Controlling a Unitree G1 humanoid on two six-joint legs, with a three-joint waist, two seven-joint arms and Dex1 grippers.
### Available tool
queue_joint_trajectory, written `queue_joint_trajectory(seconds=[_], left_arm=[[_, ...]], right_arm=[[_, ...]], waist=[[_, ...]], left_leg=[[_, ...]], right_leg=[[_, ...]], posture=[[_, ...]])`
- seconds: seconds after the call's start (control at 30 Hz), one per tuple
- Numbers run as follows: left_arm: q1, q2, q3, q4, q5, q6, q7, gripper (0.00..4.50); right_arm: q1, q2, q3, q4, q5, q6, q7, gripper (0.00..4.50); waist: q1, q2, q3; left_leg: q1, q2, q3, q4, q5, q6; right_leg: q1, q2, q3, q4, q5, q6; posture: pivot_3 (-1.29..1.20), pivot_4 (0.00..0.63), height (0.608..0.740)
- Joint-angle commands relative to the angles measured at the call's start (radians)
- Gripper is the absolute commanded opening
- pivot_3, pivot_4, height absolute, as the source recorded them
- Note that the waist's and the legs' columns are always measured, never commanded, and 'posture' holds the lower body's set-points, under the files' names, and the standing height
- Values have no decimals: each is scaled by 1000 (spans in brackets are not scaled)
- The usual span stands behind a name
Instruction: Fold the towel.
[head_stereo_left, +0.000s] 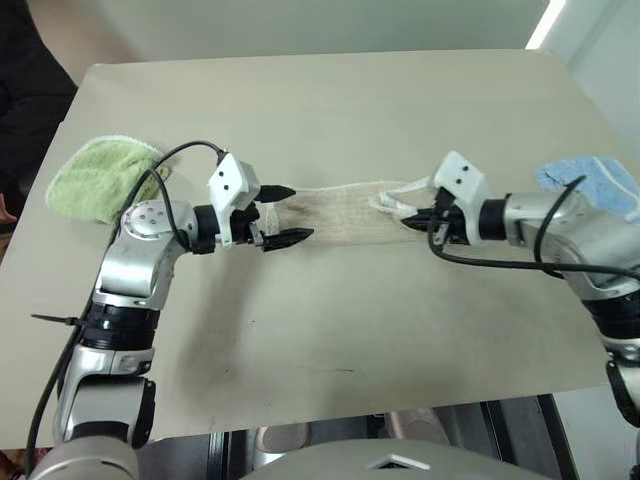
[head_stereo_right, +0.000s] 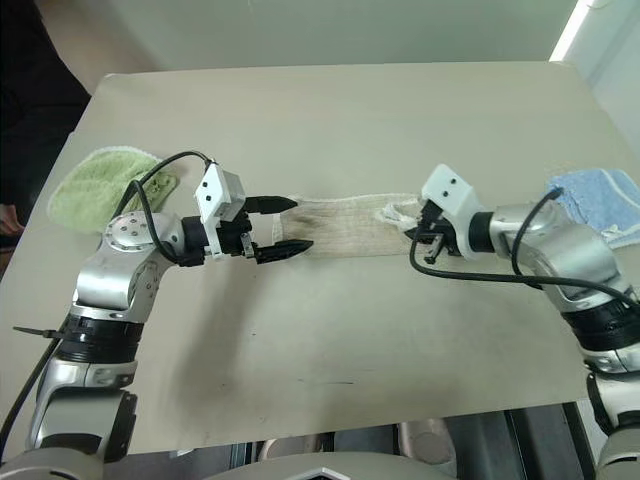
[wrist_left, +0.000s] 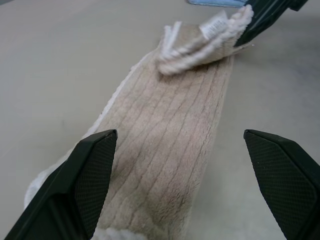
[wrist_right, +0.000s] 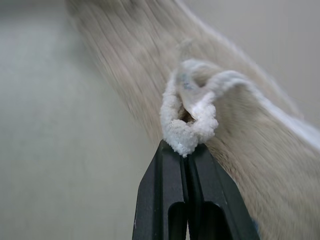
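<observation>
The towel (head_stereo_left: 340, 215) is a narrow beige strip with white corded edging, lying across the middle of the table between my two grippers. My left gripper (head_stereo_left: 298, 212) stands open over the towel's left end, one finger on each side of the strip and nothing held; the left wrist view shows the same wide gap (wrist_left: 180, 134). My right gripper (head_stereo_right: 415, 232) is shut on the towel's right end, pinching the bunched white cord (wrist_right: 186, 131) just above the table. That end curls up and back over the strip.
A fluffy light-green cloth (head_stereo_left: 100, 178) lies at the table's left edge behind my left arm. A light-blue cloth (head_stereo_left: 595, 183) lies at the right edge by my right arm. The beige table (head_stereo_left: 320, 100) stretches far beyond the towel; its near edge runs close below both arms.
</observation>
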Motion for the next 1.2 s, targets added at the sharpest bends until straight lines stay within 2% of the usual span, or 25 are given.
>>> queue_joint_trajectory(seconds=[0.03, 0.17, 0.27, 0.37, 1.2], left_arm=[[4, 6, 19, -48, -12, 2, 9, 4357], [1, 6, 14, -47, -14, 4, 9, 4357], [-12, -10, -1, -38, -10, 0, 8, 4357], [-14, -12, -3, -37, -9, 0, 8, 4357], [-10, -10, 1, -38, -11, -1, 7, 4357]], right_arm=[[-7, 9, -10, 1, -44, -23, 39, 22], [13, 26, -36, -3, -64, -15, 45, 22], [-9, 97, -28, 73, -118, -14, -18, 22], [-11, 119, -35, 86, -144, -13, -15, 22], [-19, 161, -65, 98, -211, 10, 10, 22]], waist=[[2, 0, 0], [2, 0, 0], [1, 0, 0], [0, 0, 0], [0, 0, 0]], left_leg=[[0, 0, 0, 1, 0, 0], [0, 0, 0, 3, 0, 0], [0, 0, 0, 3, 0, 0], [0, 0, 0, 4, 0, 0], [0, 0, 0, 4, -1, 0]], right_leg=[[0, 0, 0, 0, 0, 0], [1, 0, 0, 0, 0, 0], [1, 0, 0, 0, 0, -1], [1, 0, 0, 1, 1, -1], [1, 0, 0, 1, 0, -2]], posture=[[0, 150, 740], [0, 150, 740], [0, 150, 740], [0, 150, 740], [0, 150, 740]])
